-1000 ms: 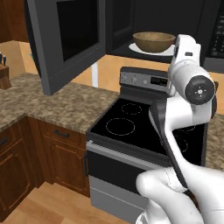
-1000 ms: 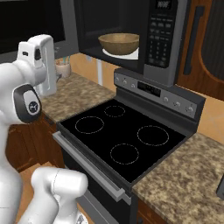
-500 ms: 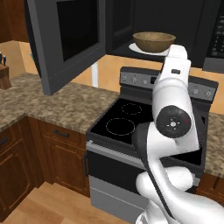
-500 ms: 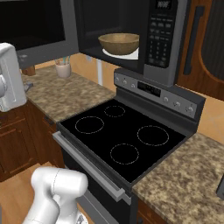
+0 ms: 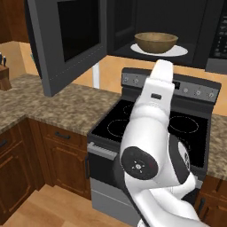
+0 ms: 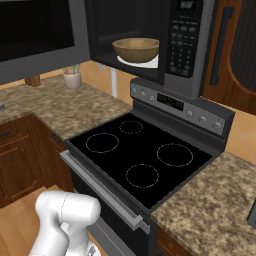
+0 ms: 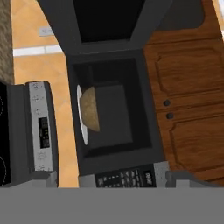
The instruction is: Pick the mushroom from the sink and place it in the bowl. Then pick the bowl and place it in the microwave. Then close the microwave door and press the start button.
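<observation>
The microwave (image 5: 216, 41) (image 6: 187, 41) (image 7: 131, 176) stands open above the stove. Its microwave door (image 5: 71, 40) (image 6: 40, 35) (image 7: 109, 22) is swung wide out to the left. Inside it, the wooden bowl (image 5: 156, 41) (image 6: 136, 49) (image 7: 89, 108) rests on the white turntable plate (image 5: 177, 52) (image 6: 150, 62) (image 7: 82, 131). The mushroom and the sink are out of view. In the left base view my arm (image 5: 150, 128) rises in front of the stove, well back from the microwave. The hand view, rolled sideways, looks at the open microwave from a distance with nothing between the jaws, so my gripper is open and empty.
A black stove (image 5: 190, 126) (image 6: 140, 150) with four burner rings sits under the microwave. Granite counter (image 5: 57, 106) (image 6: 50, 105) runs to its left, with a knife block (image 5: 4, 80) and a utensil cup (image 6: 72, 79). Wooden cabinets (image 7: 188, 87) stand beside the microwave.
My arm has swung back from the microwave and folded low in front of the stove, leaving the right base view to the left. The bowl and the door have not moved.
</observation>
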